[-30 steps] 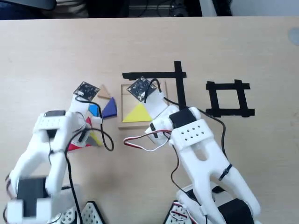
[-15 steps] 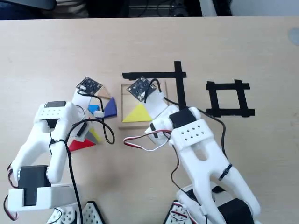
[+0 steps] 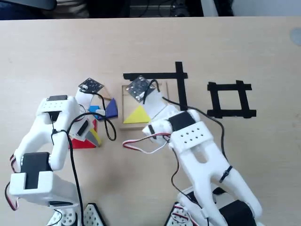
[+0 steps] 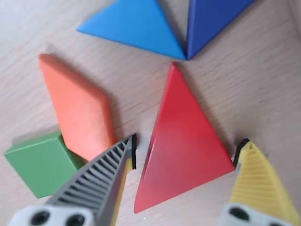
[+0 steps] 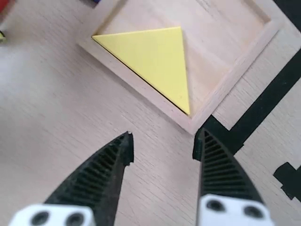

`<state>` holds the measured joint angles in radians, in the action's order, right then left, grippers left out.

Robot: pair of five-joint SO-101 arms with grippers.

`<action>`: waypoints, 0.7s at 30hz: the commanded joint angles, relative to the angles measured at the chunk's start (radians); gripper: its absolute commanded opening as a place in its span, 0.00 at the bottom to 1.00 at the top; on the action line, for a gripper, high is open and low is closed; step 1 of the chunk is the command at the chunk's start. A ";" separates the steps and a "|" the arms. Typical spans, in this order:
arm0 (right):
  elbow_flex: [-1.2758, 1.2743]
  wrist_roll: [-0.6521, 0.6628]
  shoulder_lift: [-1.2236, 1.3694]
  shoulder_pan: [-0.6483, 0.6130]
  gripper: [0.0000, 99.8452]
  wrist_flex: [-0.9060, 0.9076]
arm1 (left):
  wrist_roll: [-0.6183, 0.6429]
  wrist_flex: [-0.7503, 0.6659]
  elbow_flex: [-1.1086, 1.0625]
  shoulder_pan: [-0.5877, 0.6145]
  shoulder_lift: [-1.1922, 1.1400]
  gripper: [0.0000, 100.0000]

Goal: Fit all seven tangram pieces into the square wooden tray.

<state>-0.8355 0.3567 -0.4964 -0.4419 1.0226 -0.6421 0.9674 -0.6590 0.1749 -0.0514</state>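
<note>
With the left tool [image 4: 187,148] spread open astride the red triangle [image 4: 181,127], it should close squarely on the triangle's straight edges, clear of the orange parallelogram [image 4: 77,110] beside it.

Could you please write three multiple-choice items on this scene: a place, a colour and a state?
1. Where does the yellow triangle lie? A in the wooden tray; B beside it; C in a gripper.
2. What colour is the triangle that the left gripper straddles? A green; B yellow; C red.
3. How is the right gripper? A shut on a piece; B open, empty; C shut, empty.
Answers: A, it lies flat inside the rim; C, a red triangle lies between its jaws; B, its jaws stand apart with nothing between.
</note>
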 commanded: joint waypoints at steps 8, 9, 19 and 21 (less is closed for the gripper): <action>0.300 -0.075 0.308 -0.155 0.23 0.117 | -0.008 0.009 0.044 0.008 0.006 0.35; 0.306 -0.081 0.334 -0.166 0.23 0.115 | -0.009 0.009 0.044 0.008 0.006 0.35; 0.354 -0.074 0.346 -0.227 0.23 0.110 | 0.031 0.025 0.067 0.107 0.253 0.35; 0.381 -0.049 0.352 -0.227 0.23 0.110 | 0.057 0.068 0.074 0.166 0.356 0.35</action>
<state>-0.5317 0.2816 -0.1435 -0.6582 1.1270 -0.6237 0.9920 -0.6360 0.2624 0.1527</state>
